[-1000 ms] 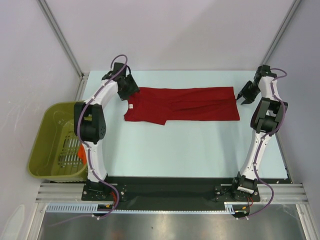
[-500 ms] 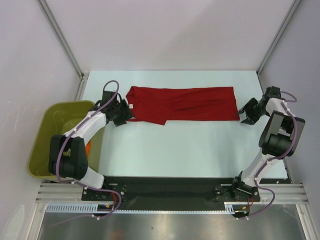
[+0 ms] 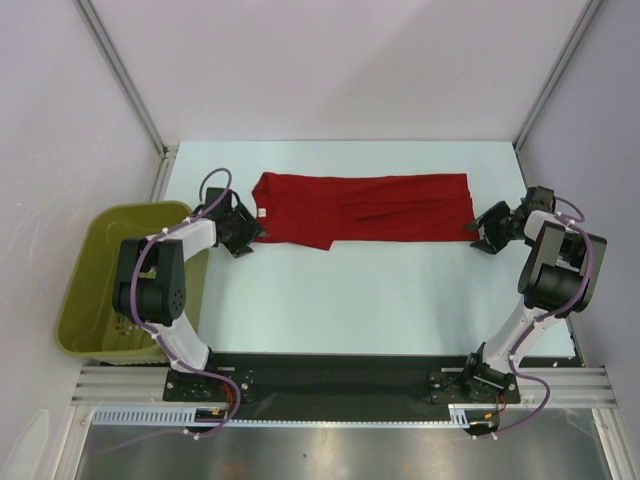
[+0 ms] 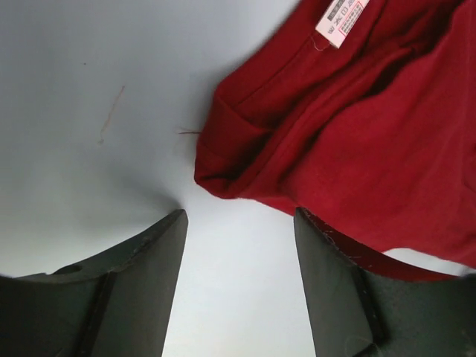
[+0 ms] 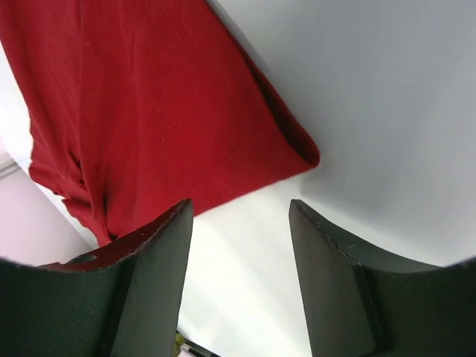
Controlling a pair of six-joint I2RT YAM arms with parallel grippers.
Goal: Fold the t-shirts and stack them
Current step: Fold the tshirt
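t-shirt (image 3: 365,208): one dark red shirt lies flat toward 12 o'clock on the table (image 3: 380,300), already folded lengthwise into a long band, with the neck label (image 3: 262,212) at its 9 o'clock end.
done: the lengthwise folds, by the look of it.
remaining: the crosswise folds and the stacking; no stack is in view.
left gripper (image 3: 243,232): at the band's 9 o'clock corner, fingers wide, holding nothing.
right gripper (image 3: 484,232): at the band's 3 o'clock corner, fingers wide, empty.
basket (image 3: 75,290): olive green, off the table at 9 o'clock.
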